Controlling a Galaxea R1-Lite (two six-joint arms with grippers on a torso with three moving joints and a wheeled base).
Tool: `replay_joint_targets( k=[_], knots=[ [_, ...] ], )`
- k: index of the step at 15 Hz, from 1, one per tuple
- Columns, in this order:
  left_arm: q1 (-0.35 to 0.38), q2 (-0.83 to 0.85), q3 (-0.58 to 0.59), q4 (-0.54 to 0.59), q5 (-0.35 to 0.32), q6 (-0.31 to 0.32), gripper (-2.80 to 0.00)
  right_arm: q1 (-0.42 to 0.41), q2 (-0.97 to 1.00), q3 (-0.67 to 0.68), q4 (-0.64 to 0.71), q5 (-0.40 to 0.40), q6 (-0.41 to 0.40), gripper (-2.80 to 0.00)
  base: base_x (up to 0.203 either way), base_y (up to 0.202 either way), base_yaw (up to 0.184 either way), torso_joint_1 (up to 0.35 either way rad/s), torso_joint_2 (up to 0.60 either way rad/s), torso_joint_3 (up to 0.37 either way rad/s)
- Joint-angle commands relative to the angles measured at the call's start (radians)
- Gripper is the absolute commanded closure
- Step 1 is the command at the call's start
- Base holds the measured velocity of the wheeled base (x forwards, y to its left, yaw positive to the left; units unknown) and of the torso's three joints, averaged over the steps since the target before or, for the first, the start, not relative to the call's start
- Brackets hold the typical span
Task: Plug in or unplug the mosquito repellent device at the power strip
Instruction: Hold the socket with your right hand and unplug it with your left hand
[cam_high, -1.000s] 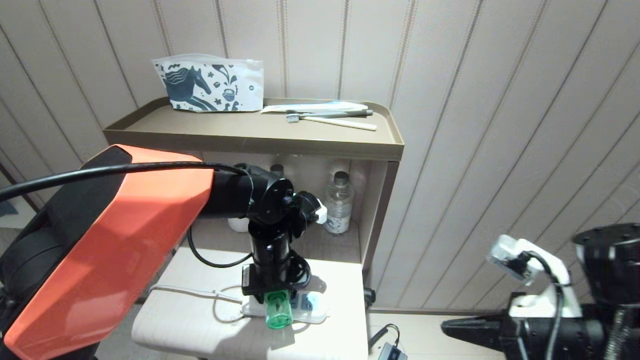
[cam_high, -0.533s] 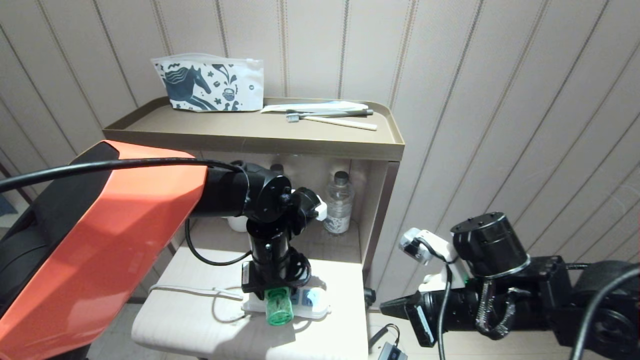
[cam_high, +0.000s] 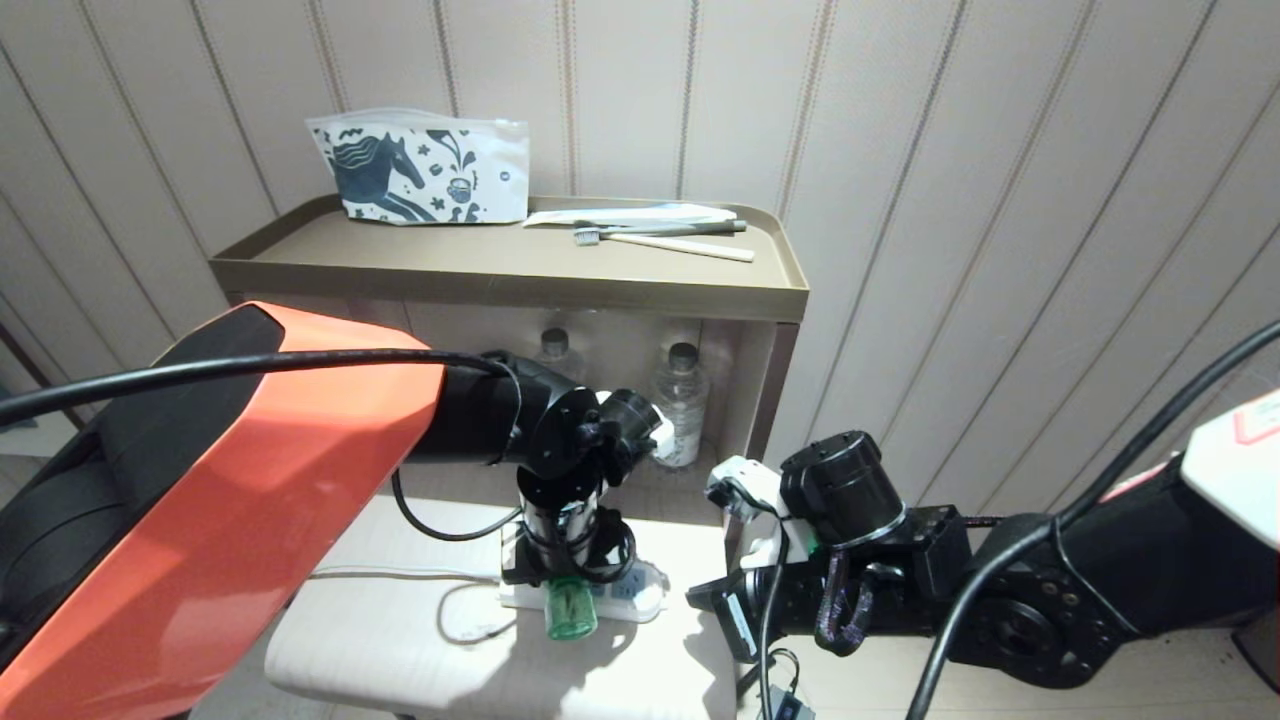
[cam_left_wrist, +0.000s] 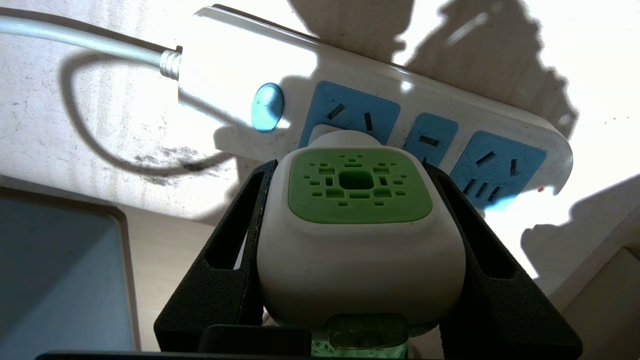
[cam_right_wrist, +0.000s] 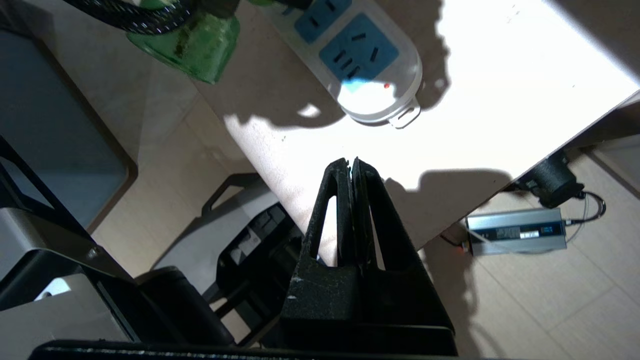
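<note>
The left gripper (cam_left_wrist: 357, 250), on the orange-shelled arm, reaches down over the pale, light-wood lower table (cam_high: 400, 650) and clamps its two black fingers (cam_left_wrist: 227, 280) on either side of the mosquito repellent device (cam_left_wrist: 357, 235), a small plug-in unit with a white body, a perforated green top and a translucent green liquid bottle (cam_high: 570, 612) that points toward the table's front edge. The device sits at the socket nearest the cord end of the power strip (cam_left_wrist: 440, 120), a long white bar with pale blue socket faces and a small round blue button (cam_left_wrist: 266, 100); whether its pins are fully seated cannot be told. The strip lies flat on the table, its white cord (cam_high: 400, 574) looping off to the robot's left. The right gripper (cam_right_wrist: 352, 167) hovers low beside the table's right front corner, its black fingers pressed together on nothing, pointing toward the strip's free rounded end. Behind the table stands a brown shelf unit (cam_high: 520, 275) with clear water bottles (cam_high: 680, 405) in its open compartment and a horse-printed pouch (cam_high: 425, 165) and toothbrushes (cam_high: 660, 238) on top.
</note>
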Motion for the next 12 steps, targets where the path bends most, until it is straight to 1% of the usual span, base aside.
replay_joint_targets(
  k=[1, 3, 5, 8, 12],
  knots=[
    [-0.003, 0.007, 0.010, 0.002, -0.002, -0.005, 0.00, 0.006, 0.047, -0.031, -0.005, -0.003, 0.007, 0.00, 0.000, 0.000, 0.000, 0.000, 0.00, 0.000],
    [-0.003, 0.004, 0.015, 0.001, -0.003, -0.005, 0.00, 0.018, 0.103, -0.082, -0.006, -0.024, 0.013, 0.00, 0.000, 0.000, 0.000, 0.000, 0.00, 0.000],
    [-0.002, -0.001, 0.015, 0.001, -0.003, -0.005, 0.00, 0.029, 0.125, -0.100, -0.006, -0.033, 0.015, 0.00, 0.000, 0.000, 0.000, 0.000, 0.00, 0.000],
    [0.000, -0.001, 0.013, 0.000, -0.003, -0.005, 0.00, 0.053, 0.155, -0.117, -0.007, -0.037, 0.017, 0.00, 0.000, 0.000, 0.000, 0.000, 0.00, 0.000],
    [0.004, 0.000, 0.008, 0.001, -0.005, -0.005, 0.00, 0.053, 0.175, -0.129, -0.007, -0.037, 0.018, 0.00, 0.000, 0.000, 0.000, 0.000, 0.00, 0.000]
  ],
)
